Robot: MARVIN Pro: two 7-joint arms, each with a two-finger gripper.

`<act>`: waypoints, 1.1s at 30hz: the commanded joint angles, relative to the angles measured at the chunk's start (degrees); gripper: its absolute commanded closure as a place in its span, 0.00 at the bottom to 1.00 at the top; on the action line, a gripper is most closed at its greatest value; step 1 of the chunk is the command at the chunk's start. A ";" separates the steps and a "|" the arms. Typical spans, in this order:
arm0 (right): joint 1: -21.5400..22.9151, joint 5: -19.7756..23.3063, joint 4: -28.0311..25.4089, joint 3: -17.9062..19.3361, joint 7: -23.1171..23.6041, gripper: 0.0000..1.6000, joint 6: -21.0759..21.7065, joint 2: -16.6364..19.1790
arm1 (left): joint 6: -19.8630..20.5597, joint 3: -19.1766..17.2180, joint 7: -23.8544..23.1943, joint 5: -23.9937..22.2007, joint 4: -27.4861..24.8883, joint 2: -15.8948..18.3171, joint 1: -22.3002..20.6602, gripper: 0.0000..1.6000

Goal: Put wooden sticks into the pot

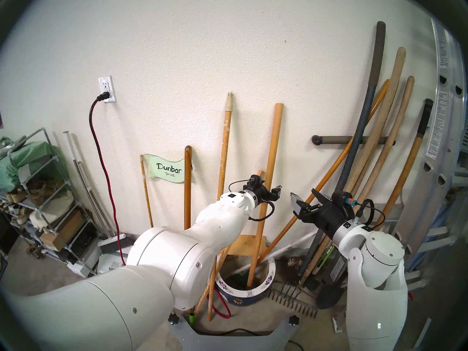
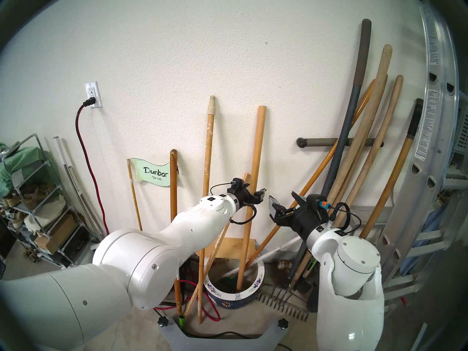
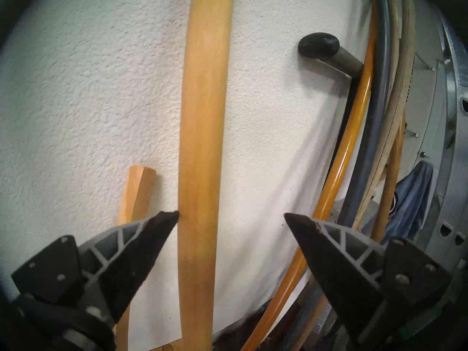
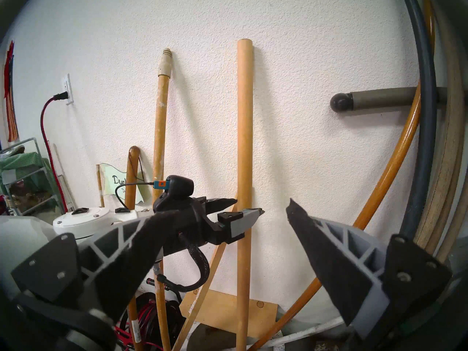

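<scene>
- A plain round yellow-tan wooden dowel (image 1: pixel 272 165) is standing with its foot inside the round dark blue ceramic pot with a broad white flowered rim (image 1: pixel 266 283), its top leaning on the textured white wall (image 1: pixel 177 51)
- The left gripper (image 3: pixel 230 216) is sitting with its two black fingers spread wide on either side of that dowel; one fingertip is just beside or touching the wood, the other is well apart, so nothing is being pinched
- The right gripper (image 4: pixel 263 211) is hovering off to the right with its fingers spread and empty
- A white-speckled tan pole with a cream threaded tip (image 1: pixel 225 145) is leaning on the wall left of the dowel; its foot looks to be resting on the floor outside the pot
- A thin square tan slat (image 3: pixel 138 191) is leaning just behind the left gripper; where its foot rests is hidden
- Handling judgement: these poles look stiff, light and smooth, and being long they are likely to swing or tip if taken near one end
- A hold around mid-height, squarely across the round shaft, seems safest
- The ceramic pot looks breakable, so each pole's foot wants lowering gently over the rim rather than dropping
</scene>
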 commanded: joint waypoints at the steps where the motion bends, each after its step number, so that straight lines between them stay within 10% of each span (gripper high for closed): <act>1: 0.01 -0.06 -0.04 0.01 0.03 0.00 0.07 0.12 | -0.03 0.66 2.13 1.08 -4.97 1.85 3.26 0.00; 33: 0.00 -0.03 -0.02 0.02 0.01 0.00 0.00 0.04 | -1.50 1.17 -5.28 -1.92 -36.40 5.39 21.48 0.00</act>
